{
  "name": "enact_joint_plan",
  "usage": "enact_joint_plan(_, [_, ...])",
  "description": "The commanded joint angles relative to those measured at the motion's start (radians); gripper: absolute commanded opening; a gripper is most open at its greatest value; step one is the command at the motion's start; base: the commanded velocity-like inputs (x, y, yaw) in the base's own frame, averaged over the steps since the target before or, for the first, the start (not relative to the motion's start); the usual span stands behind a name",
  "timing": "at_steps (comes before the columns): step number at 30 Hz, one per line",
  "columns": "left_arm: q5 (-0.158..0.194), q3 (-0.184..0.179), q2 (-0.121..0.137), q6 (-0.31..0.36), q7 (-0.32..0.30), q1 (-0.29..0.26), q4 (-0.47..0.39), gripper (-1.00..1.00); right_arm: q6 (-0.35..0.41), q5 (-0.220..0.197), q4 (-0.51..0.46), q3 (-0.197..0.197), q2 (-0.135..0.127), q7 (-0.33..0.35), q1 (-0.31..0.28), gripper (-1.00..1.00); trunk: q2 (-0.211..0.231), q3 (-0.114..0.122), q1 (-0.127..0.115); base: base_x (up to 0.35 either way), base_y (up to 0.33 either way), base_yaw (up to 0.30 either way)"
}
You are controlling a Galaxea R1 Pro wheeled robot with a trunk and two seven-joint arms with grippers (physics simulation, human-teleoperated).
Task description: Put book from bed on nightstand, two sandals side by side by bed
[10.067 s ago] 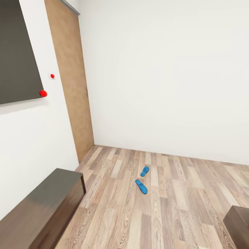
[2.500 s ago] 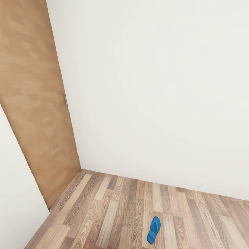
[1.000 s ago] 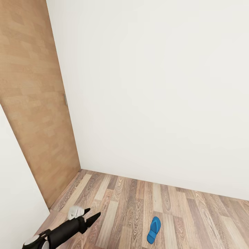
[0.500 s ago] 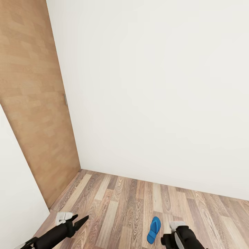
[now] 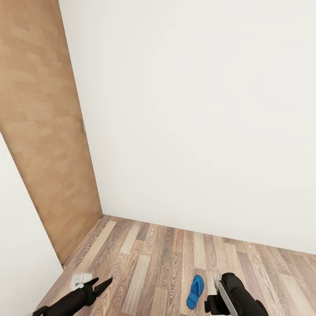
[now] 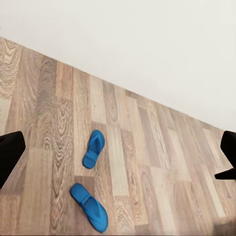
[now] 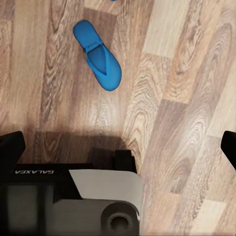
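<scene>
I am parked in a corner of the bedroom, facing a white wall [image 5: 197, 109] with a brown door [image 5: 39, 131] on my left; neither the bed, the book nor a nightstand is in sight here, so I judge that half of the job from nothing and count it as still to be done.

Both sandals lie loose on the plank floor [image 5: 153, 254]; the far sandal [image 6: 93, 148] and the near sandal [image 6: 89, 206] are close to each other but splayed at an angle, not paired. From the head camera I see one sandal [image 5: 195, 292], just beside my right arm; the right wrist camera looks straight down on another sandal [image 7: 98, 54], just beyond my own base [image 7: 73, 201].

My left gripper [image 6: 118, 157] is spread wide, dark fingertips [image 6: 10, 152] at the frame's edges with nothing between them; my right gripper [image 7: 118, 142] is likewise spread and empty.

So nothing is picked up yet; I reckon I am only lining up on the sandals; both must still be carried to the bed and set side by side.
</scene>
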Motion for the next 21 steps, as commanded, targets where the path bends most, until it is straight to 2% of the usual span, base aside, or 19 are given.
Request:
enact_joint_plan(1, [0.007,0.001,0.000,0.009,-0.002,-0.001,0.005,1.00,0.004,0.000,-0.001,0.000,0.000,0.000,-0.001,1.00,-0.001,-0.001,0.000,0.000,0.000,0.000])
enact_joint_plan(14, [0.007,0.002,0.000,0.009,0.000,-0.001,0.025,1.00,0.005,-0.007,0.000,-0.001,-0.001,0.003,-0.001,1.00,-0.001,-0.001,0.000,0.000,0.000,0.000])
enact_joint_plan(21, [0.006,0.003,0.002,0.009,-0.003,-0.001,0.026,1.00,0.005,-0.008,0.000,-0.003,-0.005,0.003,-0.001,1.00,-0.050,-0.023,0.027,0.000,0.000,0.000])
